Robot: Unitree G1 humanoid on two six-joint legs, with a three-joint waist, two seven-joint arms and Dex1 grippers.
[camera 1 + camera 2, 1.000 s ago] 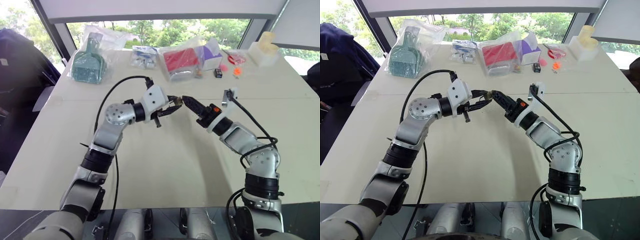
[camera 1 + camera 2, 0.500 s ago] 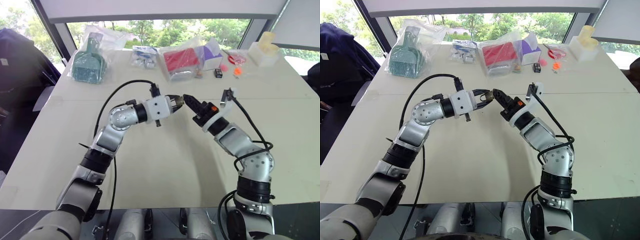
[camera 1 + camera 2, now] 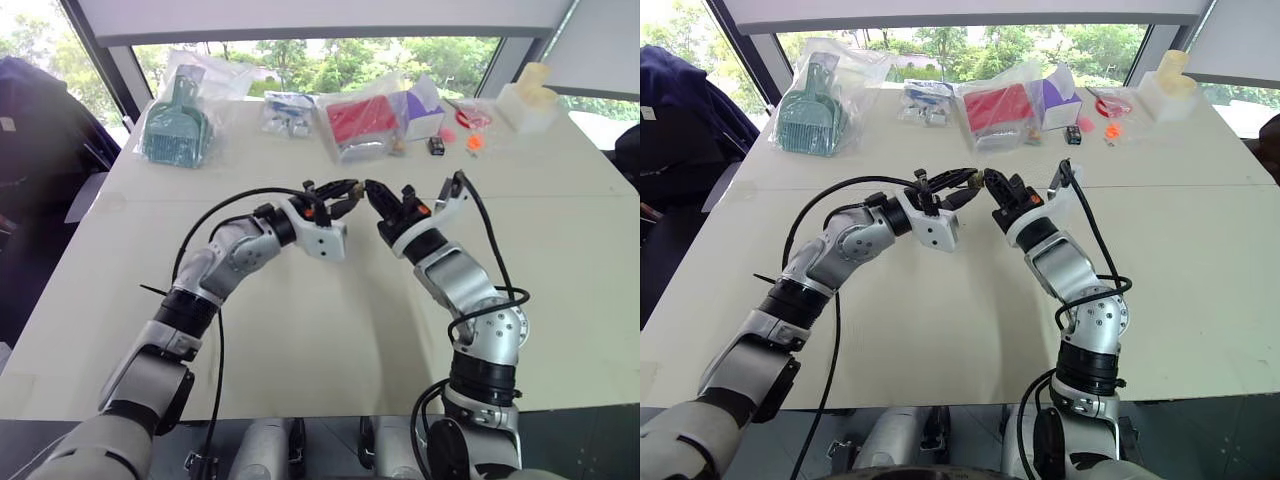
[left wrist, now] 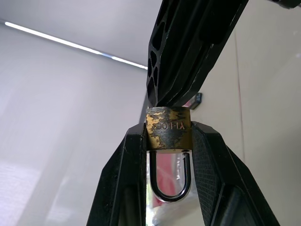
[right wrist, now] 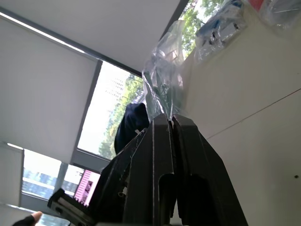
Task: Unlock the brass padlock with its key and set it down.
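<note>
Padlock pinched mid-air at frame centre, key end meeting it

You've got the big cream matte table under both arms; left gripper clamps the small scuffed brass padlock, smooth silvery shackle hanging free. Right gripper fingers press together, key too tiny to spot. I'd twist gently, padlock gripped firm.
</note>
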